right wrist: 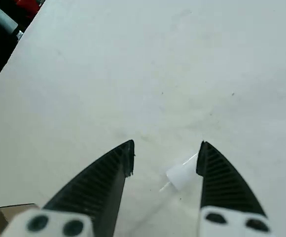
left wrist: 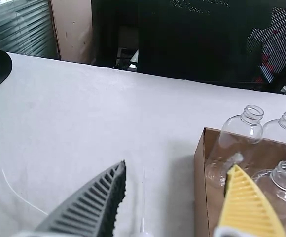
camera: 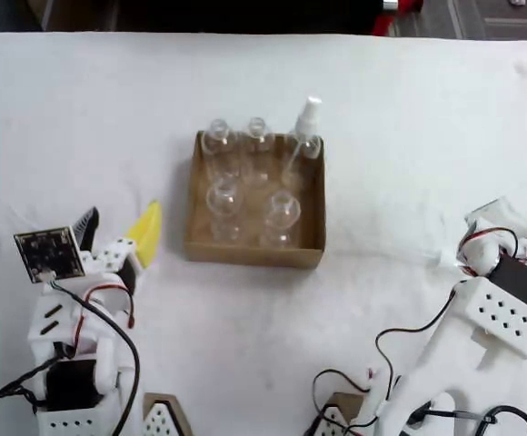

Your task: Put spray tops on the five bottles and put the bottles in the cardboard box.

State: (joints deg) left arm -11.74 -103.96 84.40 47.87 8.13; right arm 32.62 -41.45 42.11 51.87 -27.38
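Done: five bottles [camera: 224, 200] are seen standing in the cardboard box [camera: 253, 253]; one is fitted with a spray top [camera: 310, 111].
Left: four necks are left bare.
Right jaws: held apart astride a loose spray top [right wrist: 181, 174] on the tabletop [camera: 409, 109], nothing gripped.
Left jaws: held wide apart, empty, near the box.

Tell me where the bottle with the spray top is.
In the high view, the spray-topped bottle stands in the far right corner of the cardboard box, beside an open bottle.
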